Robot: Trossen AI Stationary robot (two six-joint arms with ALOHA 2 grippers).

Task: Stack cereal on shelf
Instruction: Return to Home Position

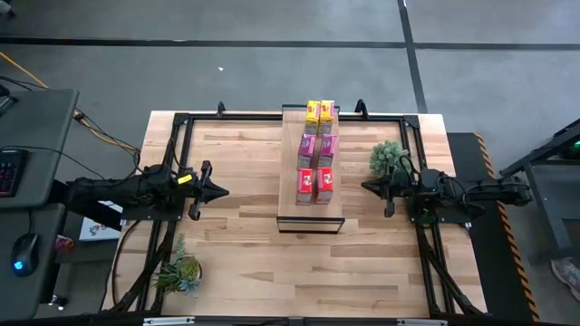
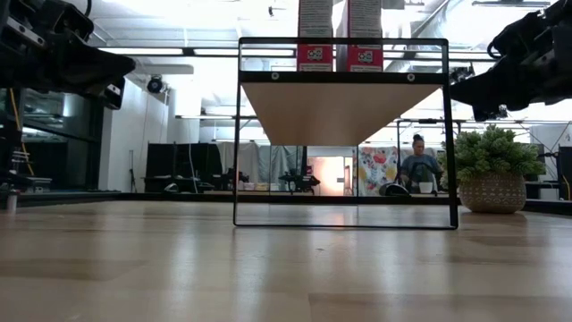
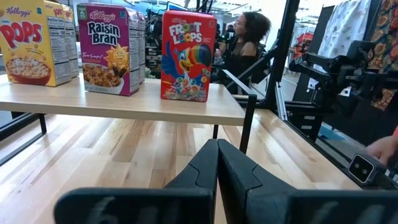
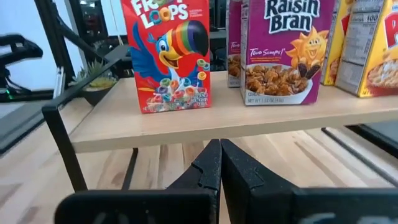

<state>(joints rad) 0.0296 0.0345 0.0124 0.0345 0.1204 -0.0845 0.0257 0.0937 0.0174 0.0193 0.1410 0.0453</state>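
Six cereal boxes stand upright in two rows on the shelf [image 1: 310,210]: yellow pair [image 1: 320,111] at the far end, magenta pair [image 1: 318,145] in the middle, red pair [image 1: 315,185] nearest. The left wrist view shows a yellow box [image 3: 31,43], a magenta box [image 3: 109,50] and a red box [image 3: 186,56]; the right wrist view shows a red box [image 4: 166,56] and a magenta box [image 4: 283,50]. My left gripper [image 1: 223,190] hovers shut left of the shelf, my right gripper [image 1: 365,186] shut to its right. Neither touches anything.
A potted plant [image 1: 388,157] sits just right of the shelf, close to my right gripper; another plant [image 1: 178,272] lies near the table's near-left corner. A black frame [image 1: 181,122] borders the tabletop. A person [image 2: 418,165] sits in the room beyond.
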